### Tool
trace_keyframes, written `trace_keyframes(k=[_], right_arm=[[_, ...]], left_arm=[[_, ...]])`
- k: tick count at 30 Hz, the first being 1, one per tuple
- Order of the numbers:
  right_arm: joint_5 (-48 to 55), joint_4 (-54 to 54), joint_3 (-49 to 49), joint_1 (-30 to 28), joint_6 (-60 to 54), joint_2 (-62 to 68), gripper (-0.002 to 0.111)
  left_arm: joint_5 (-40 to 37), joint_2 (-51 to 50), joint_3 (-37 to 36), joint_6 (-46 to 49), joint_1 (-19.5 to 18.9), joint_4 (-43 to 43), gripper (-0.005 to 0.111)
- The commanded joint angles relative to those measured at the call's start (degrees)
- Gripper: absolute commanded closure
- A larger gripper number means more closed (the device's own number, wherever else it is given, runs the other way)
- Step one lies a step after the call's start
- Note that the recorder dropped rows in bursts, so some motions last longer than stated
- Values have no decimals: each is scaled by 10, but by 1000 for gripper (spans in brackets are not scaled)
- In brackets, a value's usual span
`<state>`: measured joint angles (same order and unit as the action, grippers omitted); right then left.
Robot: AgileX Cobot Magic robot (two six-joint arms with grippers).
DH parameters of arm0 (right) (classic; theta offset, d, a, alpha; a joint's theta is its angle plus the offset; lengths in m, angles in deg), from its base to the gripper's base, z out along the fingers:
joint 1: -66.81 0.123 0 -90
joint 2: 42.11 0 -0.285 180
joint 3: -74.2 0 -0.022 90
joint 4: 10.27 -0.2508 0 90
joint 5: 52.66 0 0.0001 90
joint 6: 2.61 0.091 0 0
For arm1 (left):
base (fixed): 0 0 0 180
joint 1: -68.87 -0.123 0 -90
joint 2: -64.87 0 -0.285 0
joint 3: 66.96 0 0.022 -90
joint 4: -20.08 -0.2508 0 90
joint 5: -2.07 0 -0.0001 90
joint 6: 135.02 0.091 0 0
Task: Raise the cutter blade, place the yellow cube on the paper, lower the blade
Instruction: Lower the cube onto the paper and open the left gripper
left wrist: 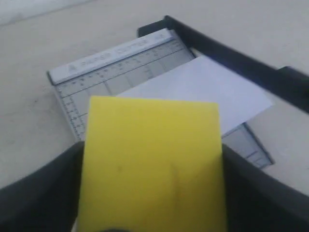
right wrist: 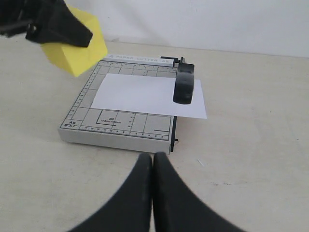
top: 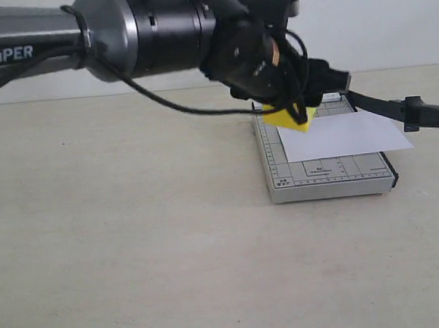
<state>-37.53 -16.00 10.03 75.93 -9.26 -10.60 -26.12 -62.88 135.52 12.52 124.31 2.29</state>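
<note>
left gripper [left wrist: 152,193] is pinching yellow cube [right wrist: 79,50] on flat sides | it is looking light, hard | right gripper [right wrist: 153,162] is pressing fingers together

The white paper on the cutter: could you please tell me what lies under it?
The grey gridded board lies under the paper, one edge of which overhangs the board beneath the raised blade. The board's markings under the sheet are covered.

The grey metal cylindrical left arm [top: 35,38] bears white PIPER lettering, joins a glossy black wrist [top: 171,27], and trails a black cable [top: 171,105]. The right gripper [right wrist: 153,159] has tapered black fingers [right wrist: 169,198].
</note>
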Motion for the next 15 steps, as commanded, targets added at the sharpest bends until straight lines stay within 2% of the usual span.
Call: trace_keyframes(k=[1,2,4,6,10,15], right_arm=[[-3,0,2,0,3,2,108],[-3,0,2,0,3,2,108],[-3,0,2,0,3,2,108],[-3,0,2,0,3,2,108],[-3,0,2,0,3,2,108],[-3,0,2,0,3,2,108]], left_arm=[[-65,-40,139,159,-44,178,102],[-84,-55,172,168,-52,191,102],[-182,-132,279,242,-79,278,102],[-212,-176,324,279,-80,290,102],[-205,-235,373,325,-66,294,102],[-167,-250,376,344,-66,294,102]])
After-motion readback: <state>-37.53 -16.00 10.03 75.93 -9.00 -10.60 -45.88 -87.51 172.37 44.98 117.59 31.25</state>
